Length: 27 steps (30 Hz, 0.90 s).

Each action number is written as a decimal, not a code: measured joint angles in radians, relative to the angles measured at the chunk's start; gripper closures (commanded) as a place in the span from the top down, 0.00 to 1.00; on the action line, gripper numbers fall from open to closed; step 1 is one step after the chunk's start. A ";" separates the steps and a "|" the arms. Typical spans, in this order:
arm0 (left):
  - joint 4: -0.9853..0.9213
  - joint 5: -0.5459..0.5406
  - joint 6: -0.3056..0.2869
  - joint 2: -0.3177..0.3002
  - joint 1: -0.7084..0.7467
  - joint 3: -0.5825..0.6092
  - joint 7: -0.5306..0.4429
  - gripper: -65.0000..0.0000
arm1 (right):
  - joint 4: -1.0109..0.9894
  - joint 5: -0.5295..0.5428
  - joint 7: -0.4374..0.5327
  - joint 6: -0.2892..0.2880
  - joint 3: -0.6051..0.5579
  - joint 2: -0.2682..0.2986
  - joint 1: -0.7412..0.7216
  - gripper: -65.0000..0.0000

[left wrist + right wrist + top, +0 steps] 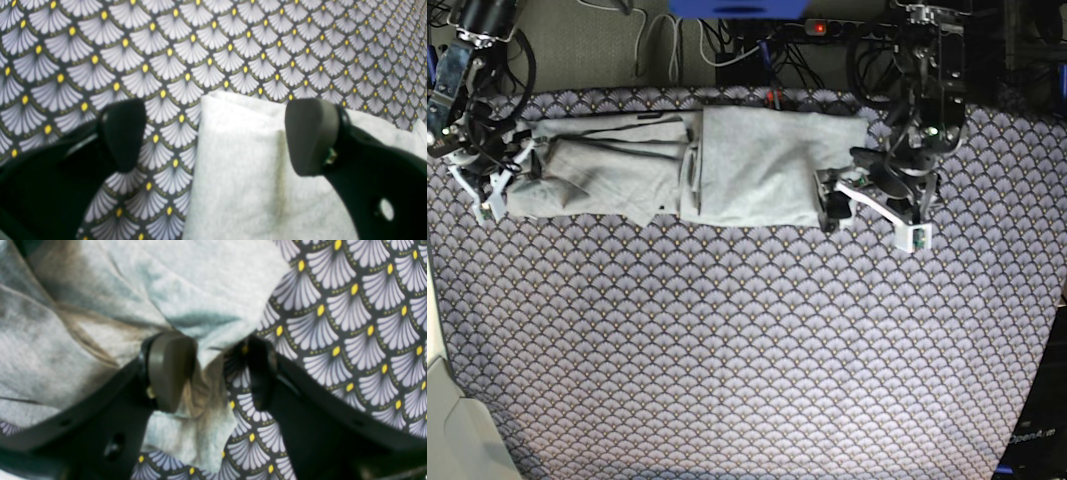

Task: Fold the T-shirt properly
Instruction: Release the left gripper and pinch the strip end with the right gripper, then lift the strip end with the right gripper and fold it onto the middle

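Shirt (727, 165): narrow band along tablecloth (747, 340) far edge, ready for crosswise fold. Left gripper (213, 136) apart at one end; right gripper (213, 370) apart, straddling the other end's hem, unclamped.

The T-shirt (727, 165) is soft pale grey cloth, matt, with a fine fuzzy surface seen close in the wrist views. The tablecloth (747, 340) on the desk is smooth printed fabric with a slight sheen, in a fan pattern with yellow dots. The left tool (213, 136) and the right tool (213, 370) have fingers of matt black plastic, smooth, with dull grey-brown pads.
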State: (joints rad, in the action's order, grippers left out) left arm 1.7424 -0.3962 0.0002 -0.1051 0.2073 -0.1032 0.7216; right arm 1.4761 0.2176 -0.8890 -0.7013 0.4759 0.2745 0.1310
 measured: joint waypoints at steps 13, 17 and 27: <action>0.000 0.000 0.000 0.000 0.000 0.000 0.000 1.00 | 0.000 0.023 0.004 -0.006 -0.005 -0.006 0.006 0.03; 0.000 0.000 0.000 0.000 0.000 0.000 0.000 1.00 | 0.003 0.023 0.009 -0.008 -0.005 -0.006 0.006 0.00; 0.000 0.000 0.000 0.000 0.000 0.000 0.000 1.00 | 0.148 -0.038 -0.042 0.007 -0.003 -0.053 0.047 0.00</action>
State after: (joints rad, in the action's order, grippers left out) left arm 1.7424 -0.3962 -0.0002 -0.1047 0.2070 -0.1032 0.7212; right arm 1.6238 0.1795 -0.9314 -0.6941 0.4725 0.2211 0.1776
